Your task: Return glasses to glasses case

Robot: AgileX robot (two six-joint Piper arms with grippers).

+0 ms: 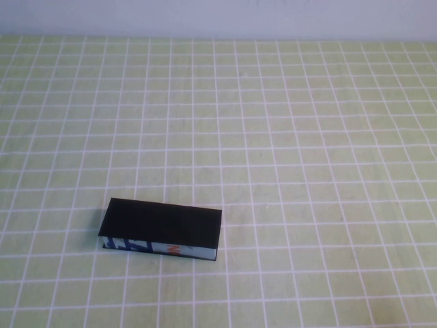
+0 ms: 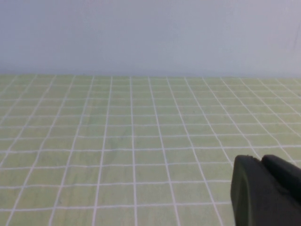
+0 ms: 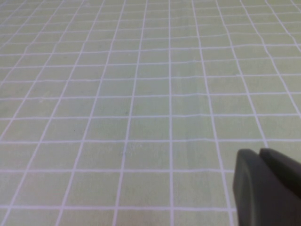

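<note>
The glasses case lies closed on the green checked cloth at the front left in the high view, its black lid down and its white front side with blue and orange print facing me. The glasses are not in view. Neither arm shows in the high view. My left gripper shows only in the left wrist view, its two black fingers pressed together above bare cloth. My right gripper shows only in the right wrist view, fingers likewise together above bare cloth. Neither holds anything.
The green cloth with white grid lines covers the whole table. A pale wall runs along the far edge. No other objects are in view.
</note>
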